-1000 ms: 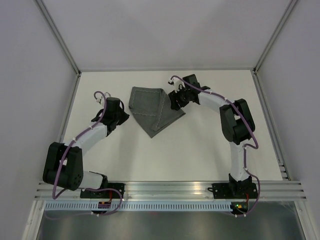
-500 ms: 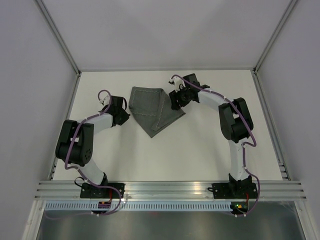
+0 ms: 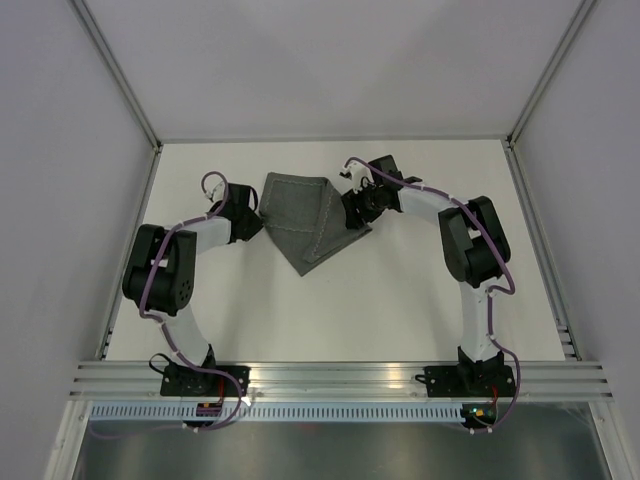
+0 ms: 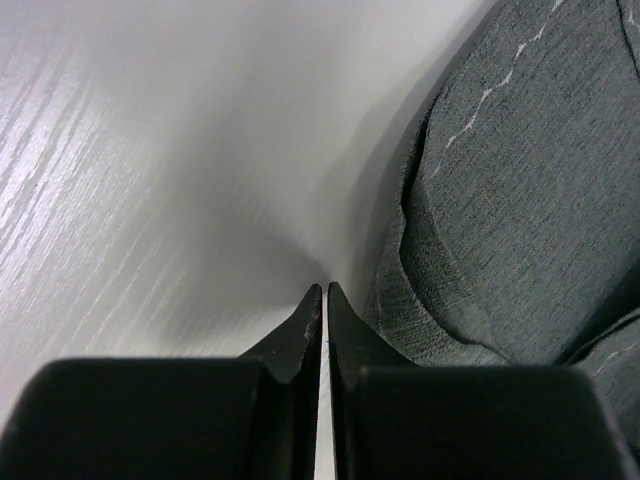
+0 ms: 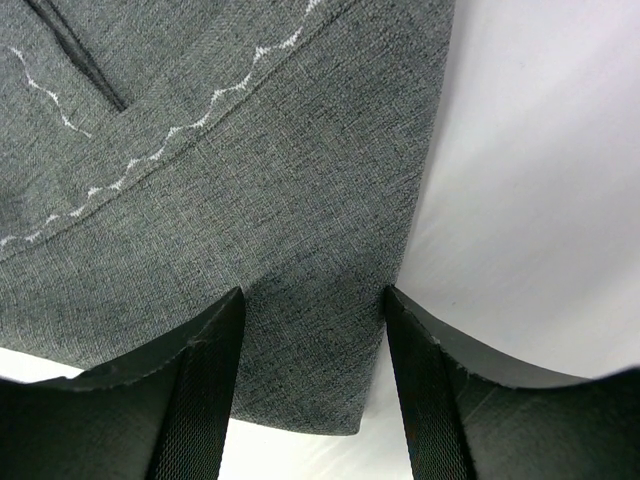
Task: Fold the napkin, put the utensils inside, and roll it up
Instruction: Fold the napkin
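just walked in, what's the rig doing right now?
Both arms are at a dark grey napkin that lies partly folded, down to a point, on the table. The right gripper is open, its fingers straddling the napkin's right edge. The left gripper is shut, low beside the napkin's left edge, with no cloth visible between its tips. No utensils are in view.

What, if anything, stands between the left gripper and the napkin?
Nothing visible does. In the left wrist view the left gripper, its jaws shut, points just beside the napkin's folded edge, and only bare table shows around its tips.
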